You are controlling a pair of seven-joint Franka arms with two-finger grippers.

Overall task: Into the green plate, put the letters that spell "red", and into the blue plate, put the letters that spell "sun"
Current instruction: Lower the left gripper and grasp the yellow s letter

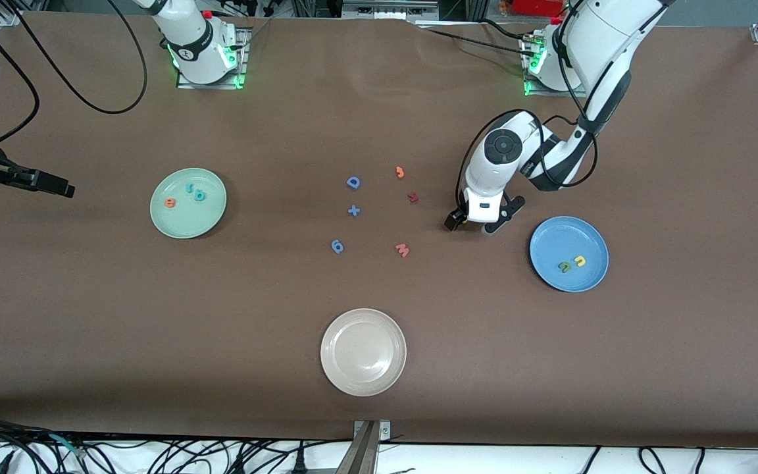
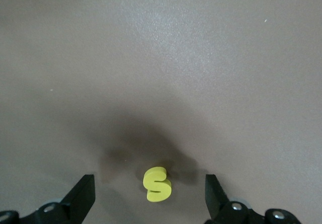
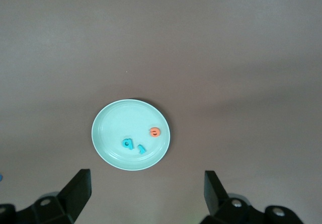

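Straddling the yellow "s" (image 2: 157, 184) on the worktop (image 1: 221, 316), the left hand (image 1: 476, 224) is open — descent, then closure needed; right hand (image 3: 146, 199) waits open above the green plate (image 3: 108, 133).

You are in a robotics lab: white robot arms bolted on green-lit metal base plates (image 1: 208, 72), brown paper-covered bench (image 1: 89, 329), loose black cables (image 1: 122, 454) along its edge.
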